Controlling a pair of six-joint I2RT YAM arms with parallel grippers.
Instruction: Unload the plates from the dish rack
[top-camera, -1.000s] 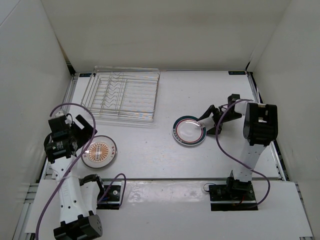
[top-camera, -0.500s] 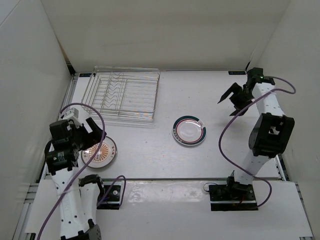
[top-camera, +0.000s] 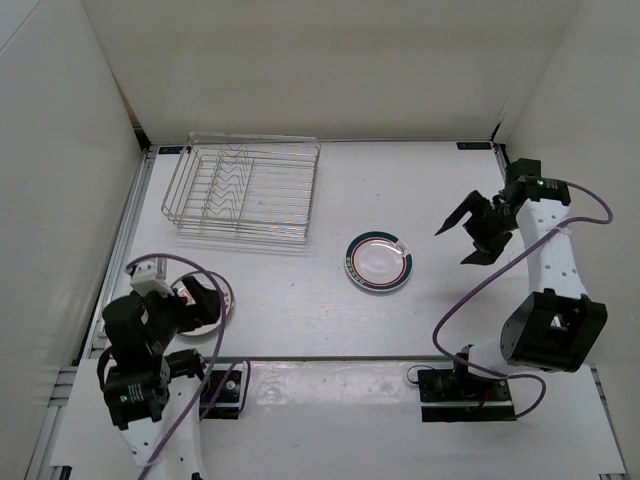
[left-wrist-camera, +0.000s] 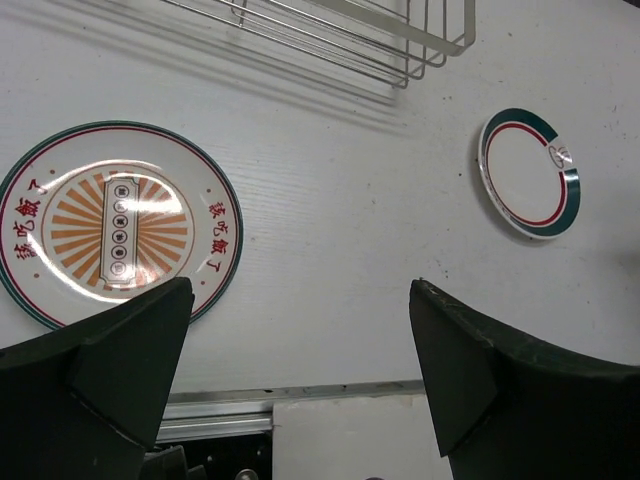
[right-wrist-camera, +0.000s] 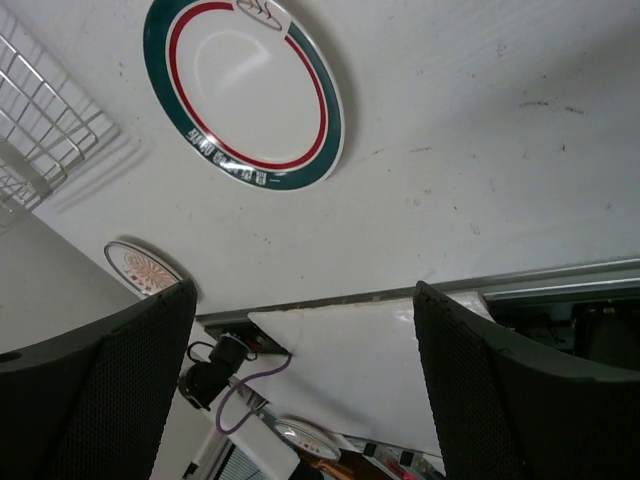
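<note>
top external: finds dish rack (top-camera: 243, 192) far left on the surface (top-camera: 300, 320) — green-rimmed plate (top-camera: 379, 262) flat mid-surface, sunburst plate (left-wrist-camera: 118, 222) flat near front left, just under left claw (left-wrist-camera: 300, 285). spreads both claws wide, gripping nothing — right claw (right-wrist-camera: 304, 290) raised beside green-rimmed plate.

sunburst plate (left-wrist-camera: 120, 222): red Chinese characters either side, roughly 該吃飯了 | green-rimmed plate (right-wrist-camera: 243, 92): band lettering illegible

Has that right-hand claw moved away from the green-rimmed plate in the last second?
Yes. The right gripper has pulled right, clear of the green-rimmed plate, jaws open.
</note>
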